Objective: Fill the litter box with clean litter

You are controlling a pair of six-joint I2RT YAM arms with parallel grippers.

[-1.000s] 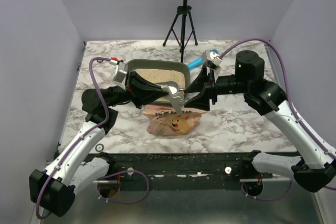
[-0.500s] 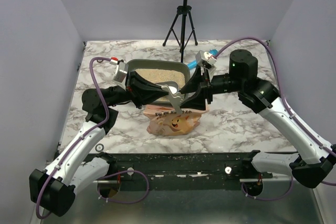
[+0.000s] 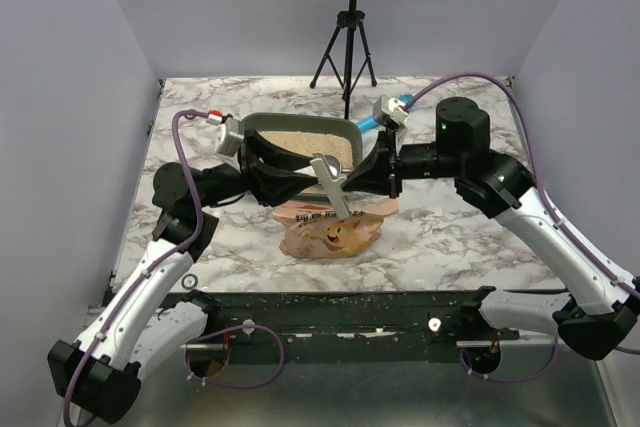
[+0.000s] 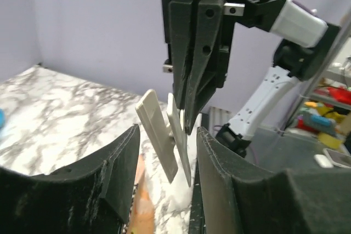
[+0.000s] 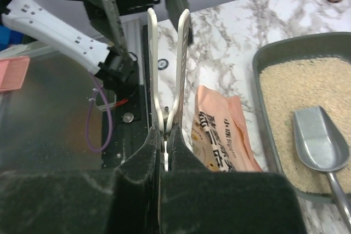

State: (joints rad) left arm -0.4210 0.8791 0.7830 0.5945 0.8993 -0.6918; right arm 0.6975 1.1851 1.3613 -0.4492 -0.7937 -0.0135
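**Right gripper** (image 5: 165, 133) clenched on a white clip (image 5: 182, 64), held above the bench (image 3: 450, 237) near the orange-pink bag (image 3: 330, 234). **Left gripper** (image 4: 167, 133) released, its jaws spread either side of the clip. **Litter box** (image 3: 300, 118) behind the bag, holding beige litter (image 5: 296, 86); a metal scoop (image 5: 321, 145) lies on it.

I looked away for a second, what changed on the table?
The right fingers moved left and closed on the white clip, which stands between the open left fingers. The litter box and orange bag stayed put.
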